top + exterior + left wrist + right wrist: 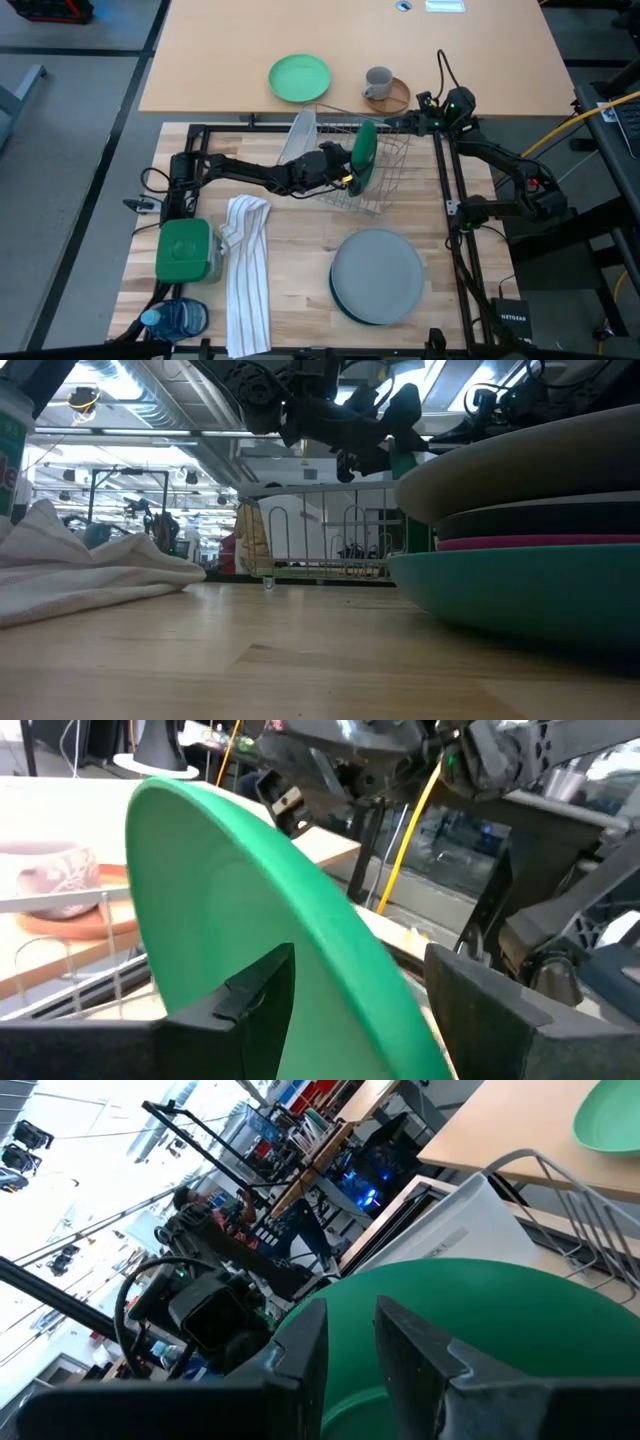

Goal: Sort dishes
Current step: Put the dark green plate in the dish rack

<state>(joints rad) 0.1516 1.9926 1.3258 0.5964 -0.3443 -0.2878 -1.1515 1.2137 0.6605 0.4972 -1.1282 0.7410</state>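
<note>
Green plate (364,153): stands on edge in the wire rack (385,170), at the rack's right part, near the back of the wooden table (300,240).
Left gripper (345,172): reaches in from the left over the rack, at the lower edge of the green plate.
Left fingers (240,1000): spread apart, one on each side of the plate's rim (330,940); the rim runs through the gap between them. A slice of space shows between the rim and the far finger; on the near finger's side I cannot tell whether it touches. Not clenched on the plate.
Right gripper (392,124): comes from the right rear corner, at the top edge of the same plate.
Right fingers (300,1342): set close together, both in front of the plate's broad face, its rim (480,1295) not between them.
White plastic bin: at the rack's left end, left of the green plate and apart from it, leaning.
Stack of plates (377,276): lies flat on the table in front of the rack, to the right; grey on top, and in the low view charcoal (530,520), pink (530,542) and teal (520,585) beneath.
Small mint plate (299,78): on the far tan table, well apart from the rack.
Mug (378,83): on a round brown coaster, just right of the mint plate.
Towel (246,270): striped, lying lengthwise left of the stack.
Green container (184,250): at the left edge of the table, beside the towel.
</note>
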